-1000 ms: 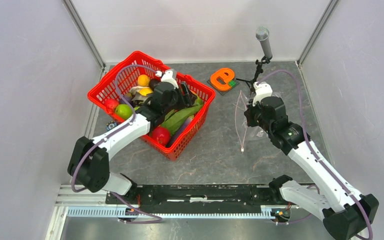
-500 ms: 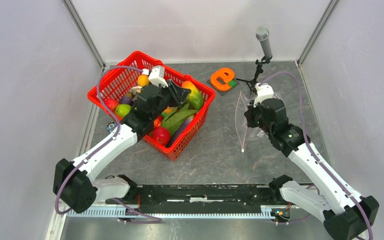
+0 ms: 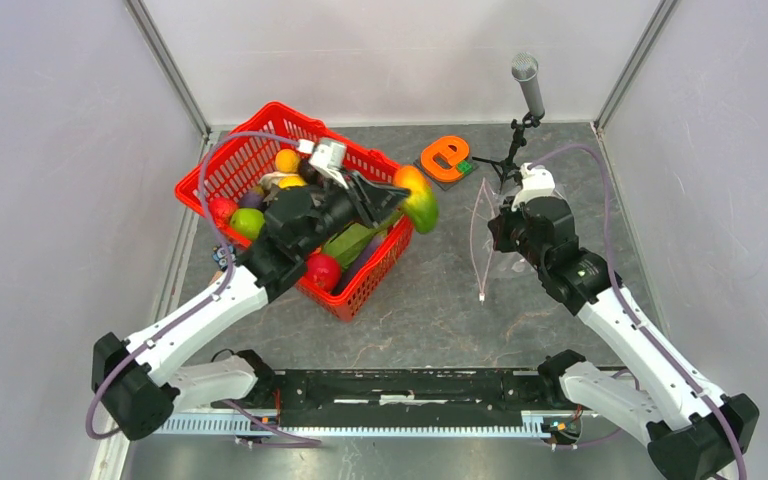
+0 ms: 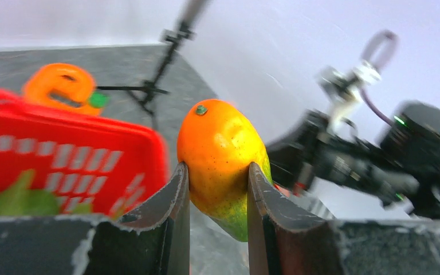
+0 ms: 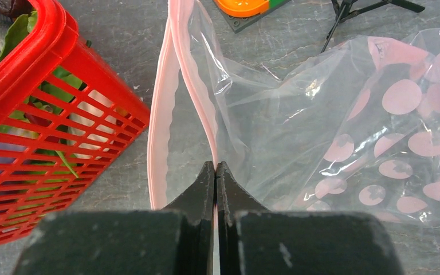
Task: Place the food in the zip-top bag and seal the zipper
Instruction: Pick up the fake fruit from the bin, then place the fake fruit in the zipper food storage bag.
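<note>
Right now the left gripper [image 3: 401, 198] hangs in the air over the right corner of the basket [image 3: 380, 270], its fingers [image 4: 175, 200] set narrow and clamped on a mango [image 4: 220, 146]. The mango is orange on top and green at the lower end, and it sticks out past the fingertips toward the bag [image 5: 332, 114]. It touches neither basket nor bag, and sits between the two, above the table [image 3: 430, 310].

The right gripper [image 5: 215, 167] is squeezed tight on one lip of the zipper [image 5: 197, 97], partway along the pink strip. The other lip bows away toward the basket, so the mouth gapes as a narrow slit. The bag's dotted body rests crinkled on the table, right of the basket.

More food lies in the basket: a leafy green [image 3: 353, 240], a red piece [image 3: 322, 271] and a green apple [image 3: 247, 222]. A mic stand [image 3: 530, 90] and an orange letter block [image 3: 446, 155] stand at the far side.
</note>
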Action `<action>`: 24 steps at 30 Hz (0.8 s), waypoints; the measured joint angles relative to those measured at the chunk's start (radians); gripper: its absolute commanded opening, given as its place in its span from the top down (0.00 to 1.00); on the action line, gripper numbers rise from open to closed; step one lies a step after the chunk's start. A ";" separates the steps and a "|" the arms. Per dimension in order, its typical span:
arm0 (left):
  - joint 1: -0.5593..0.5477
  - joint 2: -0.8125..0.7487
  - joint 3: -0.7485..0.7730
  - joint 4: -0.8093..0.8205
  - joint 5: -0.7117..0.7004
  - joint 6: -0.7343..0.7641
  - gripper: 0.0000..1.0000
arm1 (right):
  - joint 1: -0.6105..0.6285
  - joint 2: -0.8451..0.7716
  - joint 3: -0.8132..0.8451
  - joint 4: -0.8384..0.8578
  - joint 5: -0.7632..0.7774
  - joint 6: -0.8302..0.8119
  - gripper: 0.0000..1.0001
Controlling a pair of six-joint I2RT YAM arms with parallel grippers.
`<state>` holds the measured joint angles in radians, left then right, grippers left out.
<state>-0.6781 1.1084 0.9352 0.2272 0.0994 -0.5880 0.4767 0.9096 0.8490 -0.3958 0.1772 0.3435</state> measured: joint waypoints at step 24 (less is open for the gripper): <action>-0.397 0.268 -0.007 0.377 -0.278 0.355 0.94 | -0.001 -0.063 0.053 -0.006 -0.068 0.135 1.00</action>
<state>-1.0756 1.3766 0.9279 0.6041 -0.1787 -0.2329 0.4755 0.8471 0.9016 -0.4019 0.1089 0.4786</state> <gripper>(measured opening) 0.374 0.010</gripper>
